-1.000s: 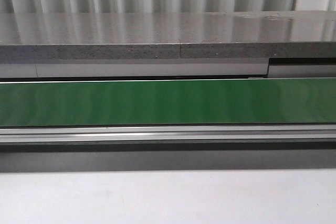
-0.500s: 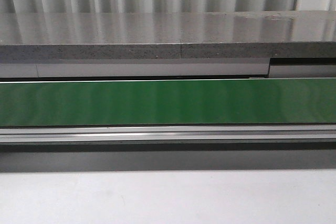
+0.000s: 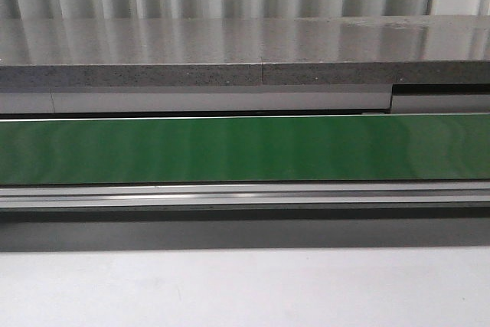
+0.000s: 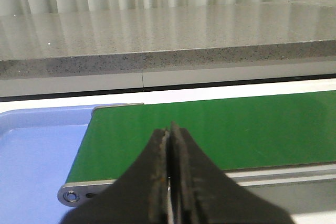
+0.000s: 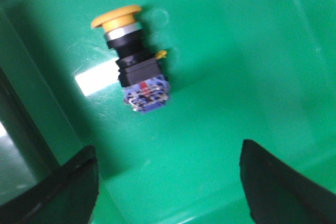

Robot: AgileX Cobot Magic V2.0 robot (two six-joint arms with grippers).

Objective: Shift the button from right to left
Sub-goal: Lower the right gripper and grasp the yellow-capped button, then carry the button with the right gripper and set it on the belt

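Observation:
The button (image 5: pixel 131 59) lies on its side on a green surface (image 5: pixel 236 66) in the right wrist view, its yellow-orange cap up in the picture, black collar below it, blue-and-clear body with red marks at the end. My right gripper (image 5: pixel 168 169) is open above that surface, its two dark fingers wide apart, the button apart from them and beyond the tips. My left gripper (image 4: pixel 170 132) is shut and empty, over the near rail at the left end of the green conveyor belt (image 4: pixel 236 129). Neither gripper nor the button shows in the front view.
A blue tray (image 4: pixel 37 150) lies just past the belt's left end. The belt (image 3: pixel 245 149) runs across the front view with a metal rail (image 3: pixel 245 195) before it and a grey stone ledge (image 3: pixel 245 51) behind. White table (image 3: pixel 245 289) lies nearest.

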